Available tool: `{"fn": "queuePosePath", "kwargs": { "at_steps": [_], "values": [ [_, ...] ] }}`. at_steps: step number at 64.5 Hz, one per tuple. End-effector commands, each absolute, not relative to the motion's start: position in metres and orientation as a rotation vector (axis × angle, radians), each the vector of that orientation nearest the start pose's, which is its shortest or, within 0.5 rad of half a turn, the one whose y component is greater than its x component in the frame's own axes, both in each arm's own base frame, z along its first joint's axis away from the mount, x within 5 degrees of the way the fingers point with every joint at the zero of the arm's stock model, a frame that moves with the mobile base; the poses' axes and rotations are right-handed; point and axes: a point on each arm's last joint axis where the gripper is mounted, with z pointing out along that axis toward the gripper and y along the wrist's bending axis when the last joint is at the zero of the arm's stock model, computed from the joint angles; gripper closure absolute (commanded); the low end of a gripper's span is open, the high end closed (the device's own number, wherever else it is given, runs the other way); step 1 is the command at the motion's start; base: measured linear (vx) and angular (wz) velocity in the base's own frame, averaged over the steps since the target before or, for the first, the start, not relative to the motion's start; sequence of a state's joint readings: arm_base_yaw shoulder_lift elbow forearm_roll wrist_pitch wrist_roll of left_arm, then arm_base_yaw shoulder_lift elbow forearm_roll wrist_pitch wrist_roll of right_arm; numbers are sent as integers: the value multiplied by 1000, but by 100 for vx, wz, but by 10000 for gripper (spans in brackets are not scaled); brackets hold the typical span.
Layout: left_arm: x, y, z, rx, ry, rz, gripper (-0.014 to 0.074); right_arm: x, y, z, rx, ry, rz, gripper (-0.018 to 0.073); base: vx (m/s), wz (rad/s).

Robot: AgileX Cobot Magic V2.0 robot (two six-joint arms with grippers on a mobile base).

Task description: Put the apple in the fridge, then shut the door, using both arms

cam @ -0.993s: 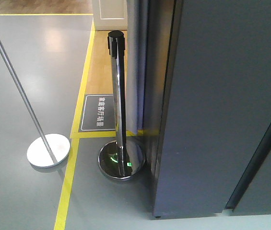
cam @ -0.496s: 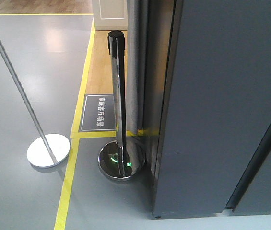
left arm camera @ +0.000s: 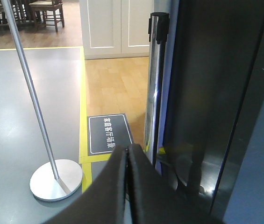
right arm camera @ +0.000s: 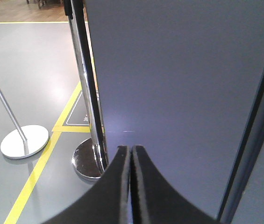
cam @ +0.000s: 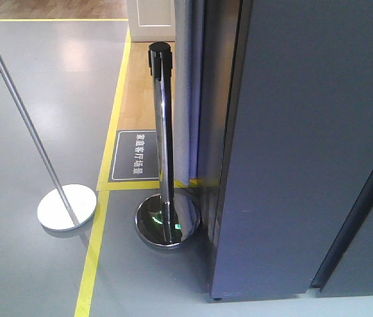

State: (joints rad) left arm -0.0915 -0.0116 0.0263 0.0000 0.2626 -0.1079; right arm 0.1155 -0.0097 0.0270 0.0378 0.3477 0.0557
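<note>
Dark grey door (cam: 311, 145) looks shut with no apple visible, so the task seems finished; left gripper (left arm camera: 127, 154) and right gripper (right arm camera: 131, 151) are both closed, holding nothing.

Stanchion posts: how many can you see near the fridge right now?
2. A chrome post with a black cap stands against the fridge side; a thin leaning pole on a white disc base stands further left. Others may be off-frame.

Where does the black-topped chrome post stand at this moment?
In the front view, the chrome post stands centre-left, its round base on the grey floor beside the fridge and the yellow floor line.
</note>
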Motion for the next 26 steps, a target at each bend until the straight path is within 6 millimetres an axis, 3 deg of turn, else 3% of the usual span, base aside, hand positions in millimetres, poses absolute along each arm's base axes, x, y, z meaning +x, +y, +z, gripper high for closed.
{"fn": "queuePosePath", "kwargs": {
  "at_steps": [1,26],
  "values": [
    [55,-5,182,-18,1698,-153,602,54,7,177,-26,1780,157,568,0,0],
    [55,-5,182,-18,1698,-153,602,54,7,176,-26,1782,156,568,0,0]
  ]
}}
